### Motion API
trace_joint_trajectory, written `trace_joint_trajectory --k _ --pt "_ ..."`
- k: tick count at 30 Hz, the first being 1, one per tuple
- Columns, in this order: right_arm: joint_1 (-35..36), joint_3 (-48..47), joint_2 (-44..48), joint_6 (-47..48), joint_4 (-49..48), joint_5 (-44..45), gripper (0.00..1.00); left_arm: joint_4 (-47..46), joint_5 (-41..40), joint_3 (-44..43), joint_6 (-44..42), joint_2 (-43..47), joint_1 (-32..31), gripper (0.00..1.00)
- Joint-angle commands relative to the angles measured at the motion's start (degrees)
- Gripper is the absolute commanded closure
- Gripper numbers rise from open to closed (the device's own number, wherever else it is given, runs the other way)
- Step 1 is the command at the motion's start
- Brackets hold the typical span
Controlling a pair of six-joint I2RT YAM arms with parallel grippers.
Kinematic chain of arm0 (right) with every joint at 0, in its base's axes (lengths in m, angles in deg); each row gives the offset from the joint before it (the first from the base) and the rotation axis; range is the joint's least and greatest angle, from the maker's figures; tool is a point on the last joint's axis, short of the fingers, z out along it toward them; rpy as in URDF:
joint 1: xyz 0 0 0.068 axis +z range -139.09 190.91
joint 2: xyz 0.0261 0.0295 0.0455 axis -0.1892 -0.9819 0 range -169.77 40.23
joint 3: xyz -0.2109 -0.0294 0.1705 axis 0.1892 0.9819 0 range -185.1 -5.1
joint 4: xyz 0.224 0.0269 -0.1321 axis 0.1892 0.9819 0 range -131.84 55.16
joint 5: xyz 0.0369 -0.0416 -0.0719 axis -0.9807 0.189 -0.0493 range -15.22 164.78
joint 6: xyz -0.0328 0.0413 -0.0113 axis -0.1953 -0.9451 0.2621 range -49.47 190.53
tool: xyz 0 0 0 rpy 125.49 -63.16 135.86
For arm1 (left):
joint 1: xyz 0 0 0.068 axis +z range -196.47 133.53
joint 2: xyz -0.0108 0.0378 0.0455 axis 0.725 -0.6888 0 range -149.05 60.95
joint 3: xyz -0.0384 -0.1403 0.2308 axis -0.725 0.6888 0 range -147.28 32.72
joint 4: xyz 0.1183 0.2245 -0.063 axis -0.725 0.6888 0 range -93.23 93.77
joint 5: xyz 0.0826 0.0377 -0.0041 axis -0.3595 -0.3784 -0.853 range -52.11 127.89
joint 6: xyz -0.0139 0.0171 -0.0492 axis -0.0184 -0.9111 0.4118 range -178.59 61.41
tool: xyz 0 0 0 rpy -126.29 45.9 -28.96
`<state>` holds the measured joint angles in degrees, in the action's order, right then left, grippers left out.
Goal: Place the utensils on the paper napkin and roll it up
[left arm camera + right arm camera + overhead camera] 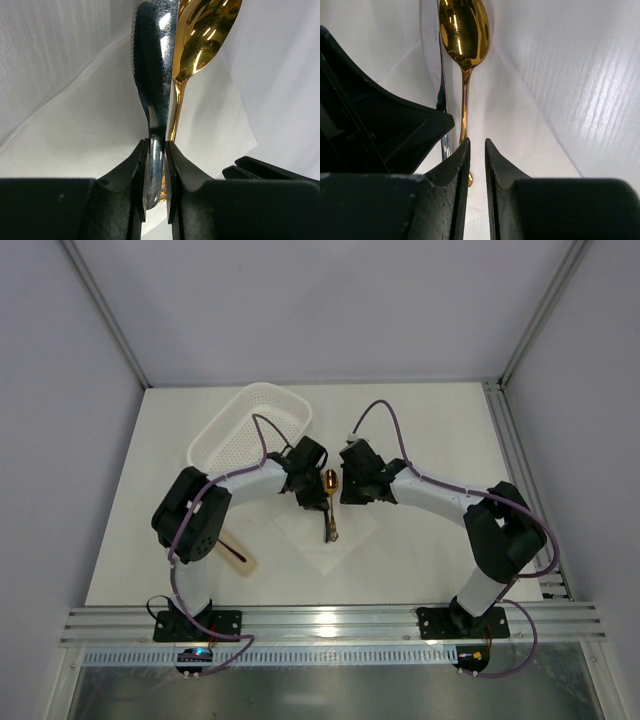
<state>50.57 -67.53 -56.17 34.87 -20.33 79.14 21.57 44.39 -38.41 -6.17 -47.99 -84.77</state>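
Observation:
The white paper napkin (345, 540) lies as a diamond on the table's middle. On it lies the gold-bowled spoon (331, 480), also in the left wrist view (205, 35) and the right wrist view (464, 30). My left gripper (326, 518) (156, 145) is slightly open around the handle of a grey-silver utensil (157, 60) with a serrated, knife-like edge, just left of the gold spoon. My right gripper (345, 502) (477, 142) stands over the napkin (510, 115) right of the gold handle, its jaws a narrow gap apart and empty. The dark fork (238, 553) lies at the left.
A white perforated basket (250, 425) stands at the back left, close behind my left arm. A flat beige slab (243, 562) lies near the left front, under the dark fork. The two gripper heads are close together over the napkin.

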Motion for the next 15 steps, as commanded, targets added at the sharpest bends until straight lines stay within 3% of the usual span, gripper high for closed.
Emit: trace_joint_trajectory --k 1,15 --pt "0.0 0.0 3.1 1.3 0.3 1.7 0.80 0.1 -0.3 -2.0 0.8 0.5 -0.5 0.79" --pt "0.0 0.0 7.6 2.8 1.6 2.9 0.78 1.5 -0.8 -3.2 0.8 2.2 -0.6 0.71"
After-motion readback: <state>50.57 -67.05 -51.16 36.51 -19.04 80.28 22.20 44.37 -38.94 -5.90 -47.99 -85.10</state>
